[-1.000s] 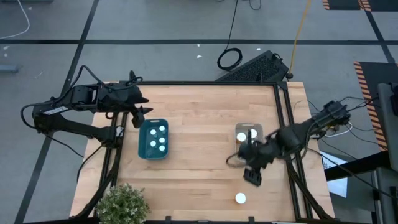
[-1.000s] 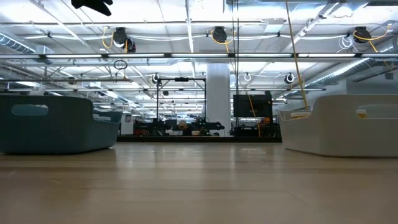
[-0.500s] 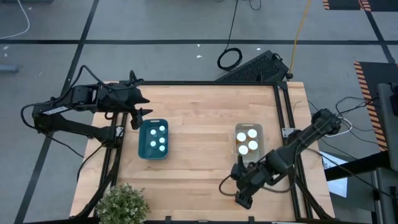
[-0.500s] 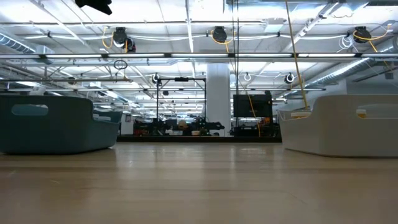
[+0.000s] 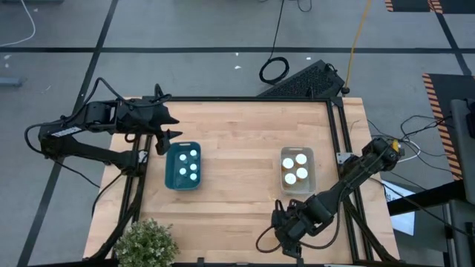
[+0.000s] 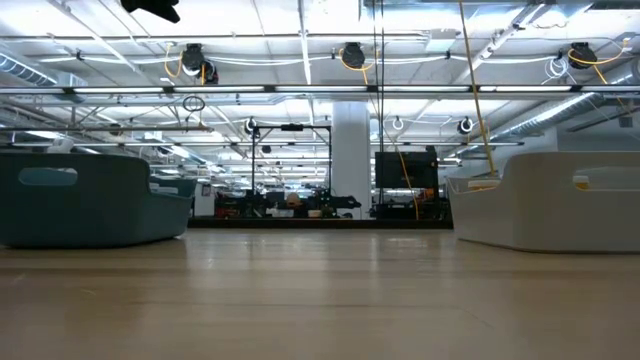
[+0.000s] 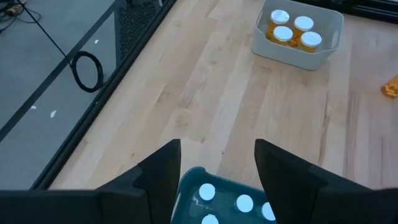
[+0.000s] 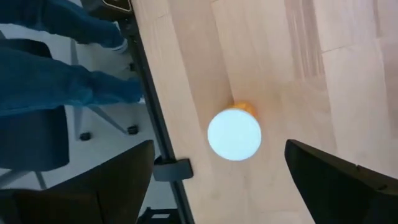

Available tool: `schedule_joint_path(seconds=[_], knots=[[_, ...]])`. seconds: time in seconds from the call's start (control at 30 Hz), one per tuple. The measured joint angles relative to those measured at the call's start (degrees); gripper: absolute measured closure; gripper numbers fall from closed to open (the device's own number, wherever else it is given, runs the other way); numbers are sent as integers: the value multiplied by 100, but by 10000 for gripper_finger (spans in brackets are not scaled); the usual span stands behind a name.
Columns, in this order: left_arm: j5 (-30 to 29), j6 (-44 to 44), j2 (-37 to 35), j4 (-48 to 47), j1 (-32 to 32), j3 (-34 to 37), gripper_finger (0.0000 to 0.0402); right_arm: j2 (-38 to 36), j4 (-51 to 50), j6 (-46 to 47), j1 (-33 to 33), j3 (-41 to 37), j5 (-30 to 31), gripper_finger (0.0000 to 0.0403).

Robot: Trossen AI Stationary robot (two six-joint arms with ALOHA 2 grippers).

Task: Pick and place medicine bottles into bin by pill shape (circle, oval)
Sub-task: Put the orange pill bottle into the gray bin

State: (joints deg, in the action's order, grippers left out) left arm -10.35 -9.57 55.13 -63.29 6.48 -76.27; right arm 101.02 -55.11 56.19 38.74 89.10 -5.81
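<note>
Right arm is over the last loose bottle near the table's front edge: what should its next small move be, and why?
Probably a straight descent. In the right wrist view the bottle stands upright on the table, its white cap centred between the open fingers of the right gripper, not yet touched. Lowering around the cap, then closing, looks sensible. The left gripper waits over the blue bin.

Two arms, both matt black, slim jointed links; left arm (image 5: 82,137) with a pale label strip on one link, black cable looped alongside; right arm (image 5: 349,182) with a yellow spot near its base joint; fingers (image 7: 158,177) broad, flat, dark wedges.
</note>
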Motion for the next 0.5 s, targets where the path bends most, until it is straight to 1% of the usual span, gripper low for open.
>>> schedule_joint_path(seconds=[0.23, 0.4, 0.5], knots=[[0, -63, -2, 2, 0, 0, 192, 38, 155, -139, -11, -229, 110, 49], [38, -107, 0, 4, -2, 0, 192, 40, 915, -139, -9, -676, 108, 49], [129, -115, -1, 4, -2, 0, 192, 38, 1258, 33, -11, -945, 108, 49]])
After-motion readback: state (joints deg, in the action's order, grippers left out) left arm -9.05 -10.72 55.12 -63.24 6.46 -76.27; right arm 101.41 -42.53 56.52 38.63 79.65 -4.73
